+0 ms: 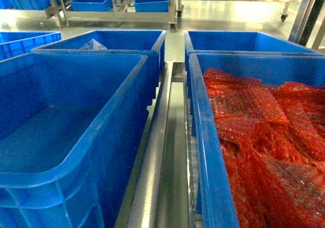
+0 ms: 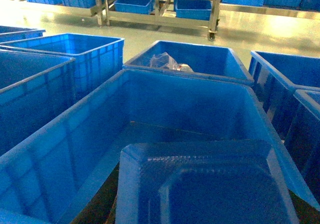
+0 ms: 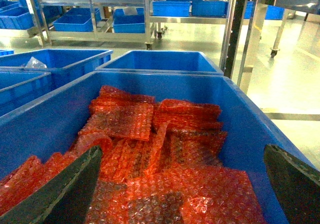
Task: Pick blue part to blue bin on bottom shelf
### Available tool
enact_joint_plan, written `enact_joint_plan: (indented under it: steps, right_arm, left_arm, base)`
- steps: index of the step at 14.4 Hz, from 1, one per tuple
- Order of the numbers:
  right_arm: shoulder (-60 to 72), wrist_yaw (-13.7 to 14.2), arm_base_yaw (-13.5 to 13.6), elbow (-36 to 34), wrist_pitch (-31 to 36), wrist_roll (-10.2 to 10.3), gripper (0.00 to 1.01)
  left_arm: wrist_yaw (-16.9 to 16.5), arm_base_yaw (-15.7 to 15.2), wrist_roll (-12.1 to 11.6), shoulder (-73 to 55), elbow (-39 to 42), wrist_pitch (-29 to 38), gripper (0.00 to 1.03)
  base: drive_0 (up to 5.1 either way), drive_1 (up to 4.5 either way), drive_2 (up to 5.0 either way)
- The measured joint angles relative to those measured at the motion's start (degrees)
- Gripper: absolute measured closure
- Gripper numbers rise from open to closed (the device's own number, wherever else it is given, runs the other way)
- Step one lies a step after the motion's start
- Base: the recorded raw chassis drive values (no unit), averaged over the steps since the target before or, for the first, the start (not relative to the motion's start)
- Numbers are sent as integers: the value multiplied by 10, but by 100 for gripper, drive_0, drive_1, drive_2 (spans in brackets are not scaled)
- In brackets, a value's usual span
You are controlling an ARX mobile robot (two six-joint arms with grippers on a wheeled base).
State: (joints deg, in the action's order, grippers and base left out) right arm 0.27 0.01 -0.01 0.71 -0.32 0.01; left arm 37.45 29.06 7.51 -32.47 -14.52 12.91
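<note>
Head view: two big blue bins fill the frame, the left bin bare inside, the right bin piled with red bubble-wrap bags, and the steel centre divider rail of the bottom shelf runs between them. Over on the right wrist view, the right gripper hangs spread wide above those bags, one dark finger at lower left, the other at lower right, nothing between them. Left wrist view: a blue part, a moulded tray-like piece, fills the lower centre, above the left bin's floor; the left gripper itself is mostly hidden, but it is most likely closed on this part.
</note>
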Motion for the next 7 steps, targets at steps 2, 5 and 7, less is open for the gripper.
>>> enact_joint_plan:
  steps: [2,5,7]
  right_arm:
    - [0,0,0,0,0,0,3]
    - [0,0,0,0,0,0,3]
    - [0,0,0,0,0,0,3]
  left_arm:
    - [0,0,0,1,0,0,59]
    - [0,0,0,1,0,0,59]
    - [0,0,0,1,0,0,59]
  base:
    - [0,0,0]
    - [0,0,0]
    - [0,0,0]
